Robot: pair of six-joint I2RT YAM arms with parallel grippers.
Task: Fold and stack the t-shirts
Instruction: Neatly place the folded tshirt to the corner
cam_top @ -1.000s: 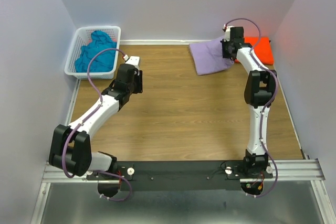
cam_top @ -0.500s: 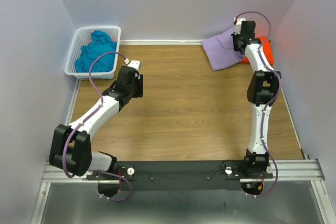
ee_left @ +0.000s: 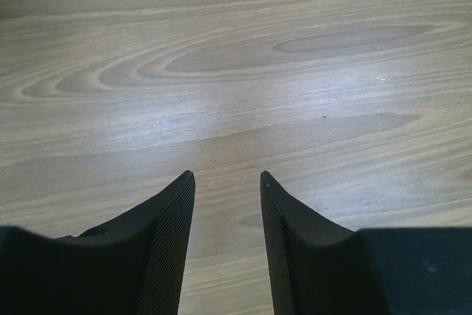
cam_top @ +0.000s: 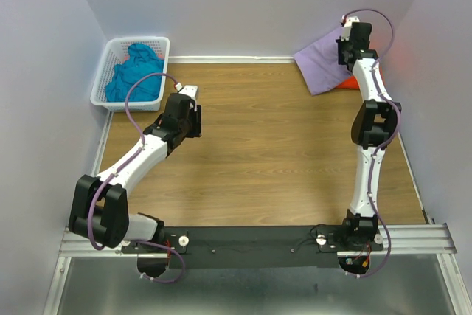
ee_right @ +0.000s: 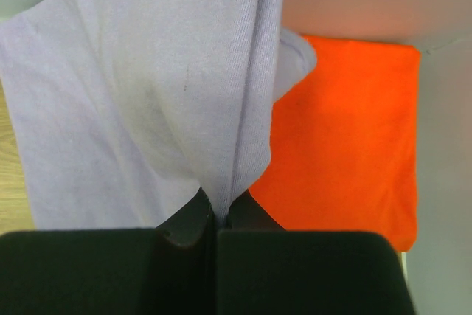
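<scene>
Your right gripper (ee_right: 215, 215) is clenched on a fold of the purple shirt (ee_right: 140, 94). The shirt hangs lifted at the far right corner, partly over the folded orange shirt (ee_right: 346, 130) (most likely so it can be laid on top as the stack). Your left gripper (ee_left: 225, 182) hovers with its jaws apart over the bare table (ee_left: 236, 49), holding nothing. The blue shirt (cam_top: 136, 71) lies bunched in the basket (cam_top: 99, 88), not yet folded.

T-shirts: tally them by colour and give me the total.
lavender-purple t-shirt: 1, pinched in the right gripper
orange t-shirt: 1, lying flat under it
teal-blue t-shirt: 1, bunched in the white basket
Total: 3
</scene>
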